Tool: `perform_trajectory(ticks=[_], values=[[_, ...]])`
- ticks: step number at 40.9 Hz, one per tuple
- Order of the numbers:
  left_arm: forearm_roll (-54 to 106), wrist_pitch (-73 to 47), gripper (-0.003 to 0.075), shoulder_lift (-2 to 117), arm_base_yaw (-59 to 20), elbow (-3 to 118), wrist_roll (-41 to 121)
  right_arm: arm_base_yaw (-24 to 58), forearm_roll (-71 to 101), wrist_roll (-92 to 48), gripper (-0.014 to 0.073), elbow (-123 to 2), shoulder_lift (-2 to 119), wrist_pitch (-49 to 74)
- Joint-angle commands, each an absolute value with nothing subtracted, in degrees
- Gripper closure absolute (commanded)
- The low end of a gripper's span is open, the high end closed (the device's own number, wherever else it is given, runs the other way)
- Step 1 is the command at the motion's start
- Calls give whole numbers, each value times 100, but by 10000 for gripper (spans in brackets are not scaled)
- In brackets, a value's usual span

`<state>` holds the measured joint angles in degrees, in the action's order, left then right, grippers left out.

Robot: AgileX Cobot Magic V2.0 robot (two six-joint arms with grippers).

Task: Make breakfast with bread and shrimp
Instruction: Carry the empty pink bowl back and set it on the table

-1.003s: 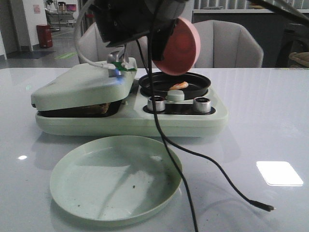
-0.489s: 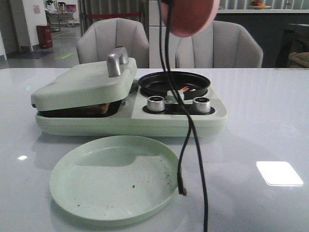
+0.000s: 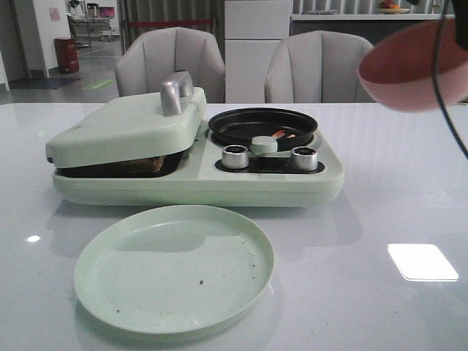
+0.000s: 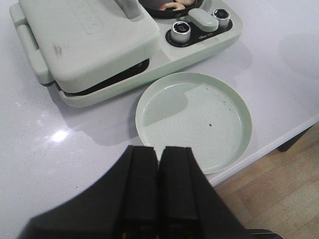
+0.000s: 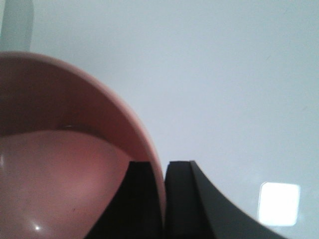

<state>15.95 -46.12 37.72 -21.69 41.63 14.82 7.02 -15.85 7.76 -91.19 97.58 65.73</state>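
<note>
Small pink-orange shrimp [image 3: 282,134] lie in the black round pan [image 3: 263,124] of the pale green breakfast maker [image 3: 197,183]; they also show as shrimp [image 4: 172,6] in the left wrist view. The bread [image 3: 152,163] is a brown edge in the gap under the shut lid [image 3: 124,128], mostly hidden. My right gripper [image 5: 162,164] is shut on the rim of the pink bowl [image 5: 60,164], which hangs as the pink bowl [image 3: 413,73] to the right of the maker, above the table. My left gripper [image 4: 159,149] is shut on nothing, above the table's near edge beside the green plate [image 4: 194,119].
The green plate [image 3: 174,267] lies in front of the maker, with a few dark crumbs in it. Two metal knobs [image 3: 235,156] sit on the maker's front. A dark cable [image 3: 447,102] hangs at the right edge. Two grey chairs [image 3: 172,62] stand behind the table.
The pink bowl has swung from above the pan to the far right and lower. The arm and its dangling cable have left the middle of the front view.
</note>
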Motion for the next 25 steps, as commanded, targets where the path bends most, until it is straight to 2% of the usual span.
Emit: perform_trajectory(ticks=[1, 8, 20, 22, 25], values=[[1697, -4238, 619, 3769, -2215, 4324, 1422, 110, -595, 192, 575, -8503, 9255, 6124], [1697, -4238, 619, 3769, -2215, 4324, 1422, -517, 593, -238, 575, -7435, 9202, 5551], [1697, -4238, 619, 3769, -2215, 4324, 1422, -572, 663, -263, 573, -6129, 9238, 3999], [1697, -4238, 619, 3769, -2215, 4324, 1422, -572, 663, -263, 561, -6064, 9249, 3875], [1697, -4238, 619, 3769, -2215, 4324, 1422, -572, 663, -263, 498, -6028, 9312, 3823]])
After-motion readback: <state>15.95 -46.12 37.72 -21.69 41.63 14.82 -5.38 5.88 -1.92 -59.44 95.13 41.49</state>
